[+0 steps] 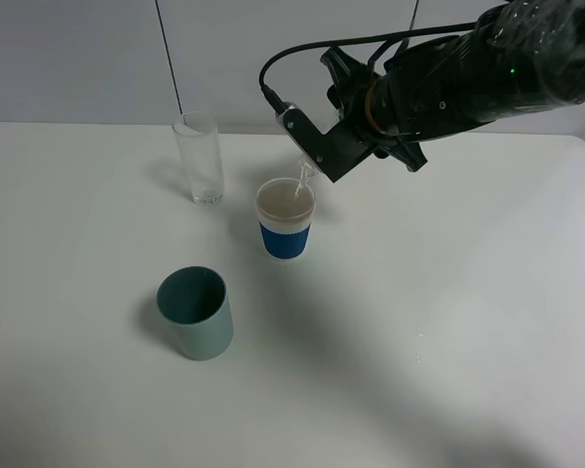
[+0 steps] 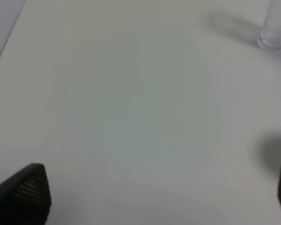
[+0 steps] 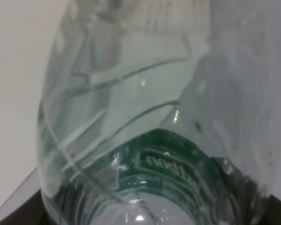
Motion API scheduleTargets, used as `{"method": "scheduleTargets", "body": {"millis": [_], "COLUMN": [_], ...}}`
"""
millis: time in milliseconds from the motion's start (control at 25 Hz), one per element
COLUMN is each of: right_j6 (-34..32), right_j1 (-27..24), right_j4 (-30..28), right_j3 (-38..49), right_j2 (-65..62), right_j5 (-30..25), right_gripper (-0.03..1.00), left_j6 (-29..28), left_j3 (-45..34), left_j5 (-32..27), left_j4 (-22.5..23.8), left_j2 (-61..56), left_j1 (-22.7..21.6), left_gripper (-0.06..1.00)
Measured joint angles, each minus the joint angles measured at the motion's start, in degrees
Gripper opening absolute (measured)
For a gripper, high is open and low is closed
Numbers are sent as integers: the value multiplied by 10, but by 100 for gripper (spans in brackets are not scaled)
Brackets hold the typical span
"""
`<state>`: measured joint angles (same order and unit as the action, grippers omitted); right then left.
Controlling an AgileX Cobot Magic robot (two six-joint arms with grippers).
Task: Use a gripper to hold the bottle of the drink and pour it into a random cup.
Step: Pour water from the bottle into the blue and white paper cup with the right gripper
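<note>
You were pouring: over the blue-banded white cup (image 1: 286, 222) in the middle of the counter (image 1: 448, 322), your right pincer (image 1: 320, 154) was clamped on the clear bottle (image 3: 145, 117) with its green label, tipped neck-down at the rim, so next you likely had to hold it steady, then tip it back up.

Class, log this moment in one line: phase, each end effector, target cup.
phase: pouring | right end effector: shut on bottle of the drink, tilted over cup | left end effector: open, empty
</note>
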<state>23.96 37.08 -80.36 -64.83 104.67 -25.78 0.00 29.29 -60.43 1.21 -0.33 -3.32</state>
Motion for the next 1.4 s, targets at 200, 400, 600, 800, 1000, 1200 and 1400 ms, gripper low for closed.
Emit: {"method": "scheduleTargets", "body": {"millis": [200, 400, 600, 800, 1000, 1200, 1400], "right_j6": [-3, -20, -29, -30, -25, -19, -19], "right_j1": [0, 0, 0, 0, 4, 9, 13], "right_j4": [0, 0, -2, -3, -4, -4, -4], "right_j3": [0, -2, -13, -15, -15, -15, -15], "right_j2": [0, 0, 0, 0, 0, 0, 0], "right_j5": [-2, -7, -12, -12, -12, -10, -11], "right_gripper": [55, 55, 55, 55, 55, 55, 55], "left_j6": [0, 0, 0, 0, 0, 0, 0], "left_j3": [0, 0, 0, 0, 0, 0, 0], "left_j5": [0, 0, 0, 0, 0, 0, 0], "left_j4": [0, 0, -1, -1, -1, -1, -1], "left_j2": [0, 0, 0, 0, 0, 0, 0], "left_j1": [0, 0, 0, 0, 0, 0, 0], "left_gripper": [98, 98, 98, 98, 98, 98, 98]}}
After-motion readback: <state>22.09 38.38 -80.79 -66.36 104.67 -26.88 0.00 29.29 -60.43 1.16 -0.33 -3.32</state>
